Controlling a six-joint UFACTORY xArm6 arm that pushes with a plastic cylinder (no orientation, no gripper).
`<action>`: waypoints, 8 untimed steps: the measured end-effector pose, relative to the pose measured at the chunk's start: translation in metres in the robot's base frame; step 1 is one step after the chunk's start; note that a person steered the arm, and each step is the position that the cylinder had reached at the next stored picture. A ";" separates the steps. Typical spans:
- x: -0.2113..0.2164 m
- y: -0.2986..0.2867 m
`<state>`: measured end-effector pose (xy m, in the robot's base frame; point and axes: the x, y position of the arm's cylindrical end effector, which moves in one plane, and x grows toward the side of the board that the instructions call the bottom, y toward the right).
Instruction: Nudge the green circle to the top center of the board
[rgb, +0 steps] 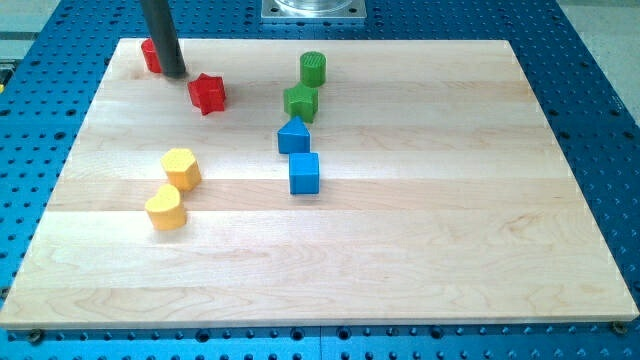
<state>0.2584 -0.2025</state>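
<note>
The green circle (313, 68) stands near the view's top centre of the wooden board (430, 200). A green star-like block (300, 102) sits just below it, close to touching. My tip (174, 74) is at the view's top left, far left of the green circle. It rests right beside a red block (150, 55) that the rod partly hides. A red star (208, 93) lies just right of and below my tip.
A blue triangular block (293, 135) and a blue cube (304, 172) sit below the green blocks. A yellow hexagon (181, 167) and a yellow heart-like block (166, 208) lie at the view's left. A metal mount (313, 9) is above the board's top edge.
</note>
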 end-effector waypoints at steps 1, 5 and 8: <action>0.000 0.012; -0.031 0.154; 0.019 0.217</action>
<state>0.2769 0.0143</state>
